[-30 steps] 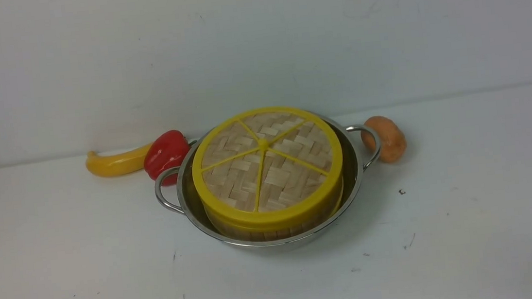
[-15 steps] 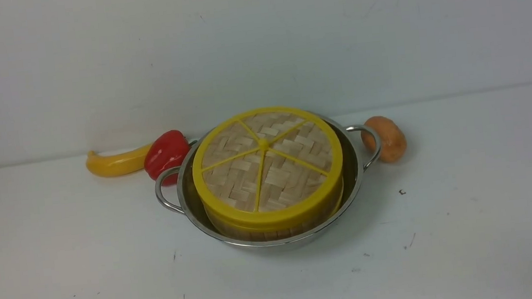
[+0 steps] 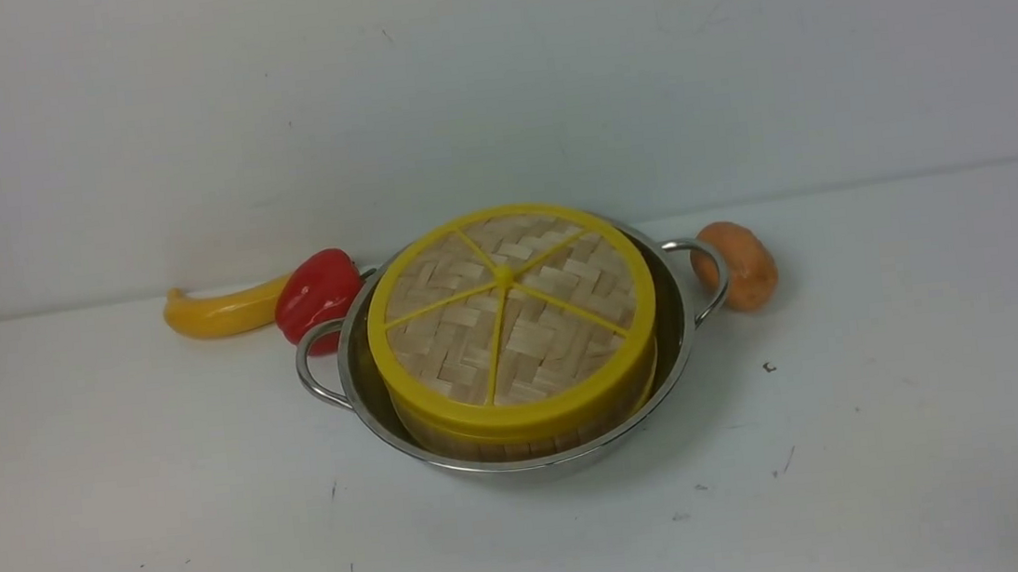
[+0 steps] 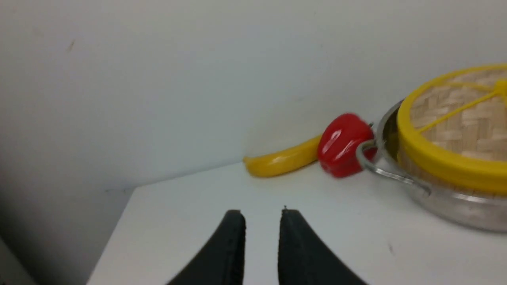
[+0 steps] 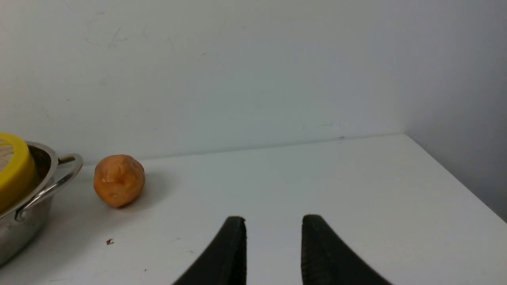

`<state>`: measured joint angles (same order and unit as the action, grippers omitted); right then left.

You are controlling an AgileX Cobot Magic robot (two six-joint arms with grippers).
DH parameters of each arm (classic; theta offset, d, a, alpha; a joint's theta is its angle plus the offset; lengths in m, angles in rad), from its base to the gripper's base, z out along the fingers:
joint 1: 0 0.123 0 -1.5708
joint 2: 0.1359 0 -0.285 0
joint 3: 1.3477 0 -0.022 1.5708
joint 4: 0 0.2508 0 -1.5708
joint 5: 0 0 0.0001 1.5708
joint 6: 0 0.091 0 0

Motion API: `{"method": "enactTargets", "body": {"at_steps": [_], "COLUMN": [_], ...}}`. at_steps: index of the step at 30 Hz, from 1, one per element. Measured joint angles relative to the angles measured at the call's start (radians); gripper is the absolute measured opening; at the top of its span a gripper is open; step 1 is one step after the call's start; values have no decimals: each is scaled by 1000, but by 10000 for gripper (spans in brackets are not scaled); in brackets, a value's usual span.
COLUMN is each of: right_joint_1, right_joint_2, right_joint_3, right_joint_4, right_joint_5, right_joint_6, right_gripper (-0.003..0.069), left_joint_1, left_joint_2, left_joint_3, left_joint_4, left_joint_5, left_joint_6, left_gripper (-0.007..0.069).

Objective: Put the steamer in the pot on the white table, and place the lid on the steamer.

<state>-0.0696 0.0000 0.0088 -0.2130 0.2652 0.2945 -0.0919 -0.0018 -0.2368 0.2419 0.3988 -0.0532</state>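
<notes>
The shiny steel pot (image 3: 685, 344) stands mid-table on the white table (image 3: 120, 510). The steamer (image 3: 506, 448) sits inside it; only a strip of its bamboo wall shows below the lid (image 3: 511, 309). This woven disc with yellow rim and spokes lies flat on top, so the basket's contents are hidden. Neither arm shows in the front view. In the left wrist view, my left gripper (image 4: 261, 213) hovers open over bare table, left of the pot (image 4: 443, 202). My right gripper (image 5: 274, 217) is open and empty, right of the pot (image 5: 23, 221).
A yellow banana (image 3: 222, 312) and a red pepper (image 3: 316, 295) lie behind the pot's left handle. An orange potato (image 3: 741, 265) sits by the right handle. A wall runs close behind. The table's left edge (image 4: 115, 225) and right edge (image 5: 455, 174) are near each gripper.
</notes>
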Motion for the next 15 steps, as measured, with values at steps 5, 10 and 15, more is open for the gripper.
{"method": "enactTargets", "body": {"at_steps": [5, 10, 15], "right_joint_1": [0, 0, 0], "right_joint_2": [0, 0, 0], "right_joint_3": [0, 0, 0], "right_joint_4": [0, 0, 0], "right_joint_5": [0, 0, 0], "right_joint_6": [0, 0, 0], "right_gripper": [234, 239, 239], "left_joint_1": [10, 53, 79], "left_joint_2": [2, 2, 2], "left_joint_3": [180, 243, 243], "left_joint_4": [-29, -63, -92], "left_joint_5": [-128, -180, -204], "left_joint_6": [-21, -71, -103], "left_gripper": [137, 145, 155]}}
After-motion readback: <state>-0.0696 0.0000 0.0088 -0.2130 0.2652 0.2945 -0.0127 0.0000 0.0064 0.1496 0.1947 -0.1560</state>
